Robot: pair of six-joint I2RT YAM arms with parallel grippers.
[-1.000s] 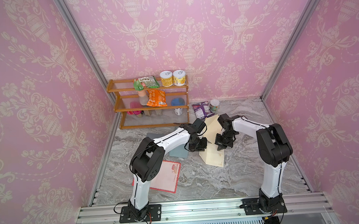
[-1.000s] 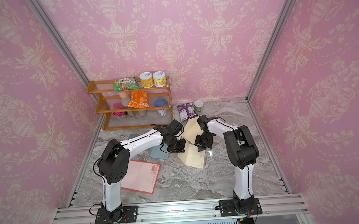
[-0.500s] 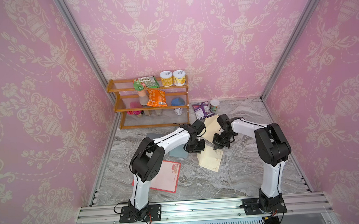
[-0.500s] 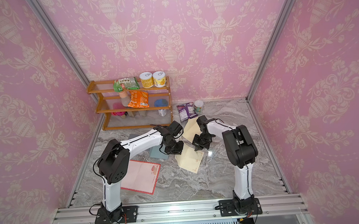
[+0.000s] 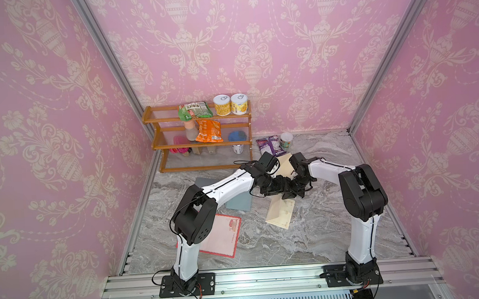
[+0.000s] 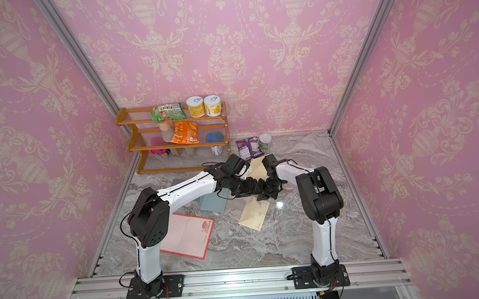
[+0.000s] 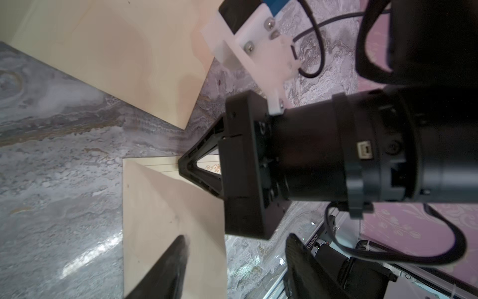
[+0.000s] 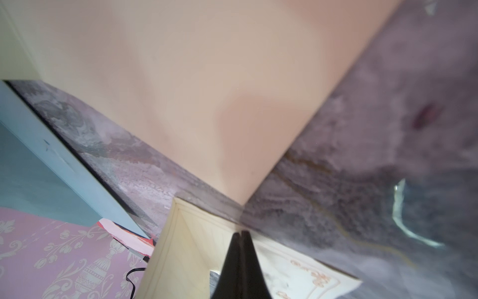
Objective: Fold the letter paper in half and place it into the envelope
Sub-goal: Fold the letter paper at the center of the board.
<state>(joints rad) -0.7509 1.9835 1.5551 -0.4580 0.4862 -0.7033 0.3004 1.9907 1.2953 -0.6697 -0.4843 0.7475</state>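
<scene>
On the tabletop [image 5: 323, 236], the letter paper [image 5: 279, 216] lies loosely folded, its upper flap standing up, long axis roughly 1-to-7 o'clock. The left fingers [image 7: 170, 269] are apart just over its far end, the right fingers [image 8: 240, 259] are together touching that edge, and the envelope [image 5: 285, 166] sits at 12 o'clock beyond them.

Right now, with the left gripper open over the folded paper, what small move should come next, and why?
Probably lower the left gripper and close it on the edge of the letter paper. The paper already lies loosely folded, the shut right gripper has its tips on one corner, and the envelope lies behind.
</scene>
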